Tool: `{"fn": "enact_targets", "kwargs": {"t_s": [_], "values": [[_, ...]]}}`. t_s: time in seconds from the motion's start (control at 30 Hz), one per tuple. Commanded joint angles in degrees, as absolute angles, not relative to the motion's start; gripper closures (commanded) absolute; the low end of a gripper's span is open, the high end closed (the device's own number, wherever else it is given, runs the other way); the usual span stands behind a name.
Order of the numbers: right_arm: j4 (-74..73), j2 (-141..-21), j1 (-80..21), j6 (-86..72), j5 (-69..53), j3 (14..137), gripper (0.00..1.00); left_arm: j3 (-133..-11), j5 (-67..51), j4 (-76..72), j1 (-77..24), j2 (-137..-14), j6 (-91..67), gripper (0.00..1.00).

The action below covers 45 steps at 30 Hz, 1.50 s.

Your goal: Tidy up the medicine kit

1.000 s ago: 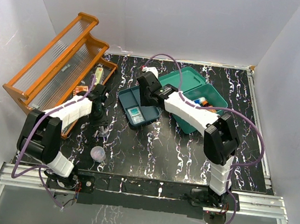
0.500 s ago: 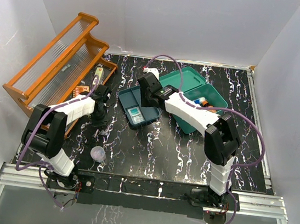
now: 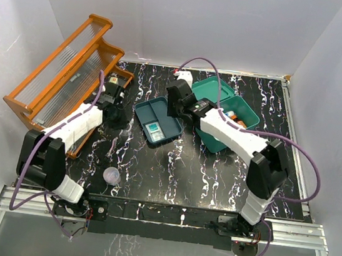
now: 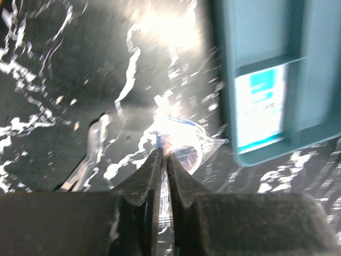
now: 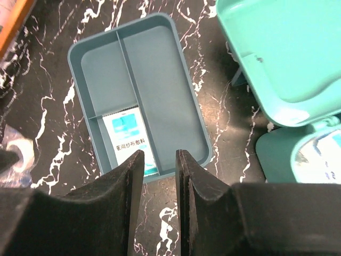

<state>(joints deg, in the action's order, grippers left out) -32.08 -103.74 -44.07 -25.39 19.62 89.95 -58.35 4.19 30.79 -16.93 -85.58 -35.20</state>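
Far to the left of the flat teal divided insert tray (image 3: 151, 109) leans the orange wooden rack with clear ribbed panels (image 3: 65, 70), which plays no part yet. Nearer, just left of the tray, the left gripper (image 4: 163, 156) has pinched its fingers together within the last second and is now clenched on the edge of a clear plastic pouch (image 4: 184, 152) holding a small roll. The pouch lay on the black marbled table in front of the tray a moment ago and that spot is now bare, so the pick seems to have worked and the pouch can go to the kit. A small clear round container (image 3: 111, 175) waits well in front of the tray. One tray compartment holds a flat white-and-blue packet (image 5: 128, 133). Above the tray's far right edge hovers the right gripper (image 5: 158, 160), fingers slightly parted and empty; it has drifted back toward the open teal-green plastic box (image 5: 277, 53) just right of the tray, probably making room.
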Motion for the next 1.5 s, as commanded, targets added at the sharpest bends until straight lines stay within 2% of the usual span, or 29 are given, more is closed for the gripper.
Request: {"fn": "enact_targets", "kwargs": {"t_s": [0.0,0.17,0.43,0.83,1.17,1.3,1.47], "values": [[-25.88,-96.35,-43.2,-26.2,22.08,87.82,0.71,-64.5,1.56,25.53,-16.61,-85.2,-41.76,0.94],[-24.89,-93.59,-42.85,-24.77,22.54,85.13,0.71,-72.6,1.63,23.3,-17.21,-94.4,-48.02,0.93],[-25.23,-91.36,-40.59,-21.29,23.6,83.23,0.7,-83.11,10.21,27.98,-20.27,-106.23,-54.92,0.94],[-23.66,-87.77,-38.85,-18.01,22.26,79.47,0.69,-83.26,10.68,27.83,-21.94,-111.91,-60.42,0.92],[-22.32,-85.68,-38.79,-17.98,21.07,76.91,0.67,-88.79,13.82,29.38,-22.07,-116.91,-58.56,0.9],[-22.26,-85.45,-38.78,-18.05,20.55,76.69,0.66,-91.46,15.05,31.06,-22.01,-118.82,-58.29,0.84],[-22.29,-85.41,-38.74,-17.99,20.48,76.79,0.66,-93.55,15.65,32.17,-21.93,-118.49,-56.65,0.68]]}}
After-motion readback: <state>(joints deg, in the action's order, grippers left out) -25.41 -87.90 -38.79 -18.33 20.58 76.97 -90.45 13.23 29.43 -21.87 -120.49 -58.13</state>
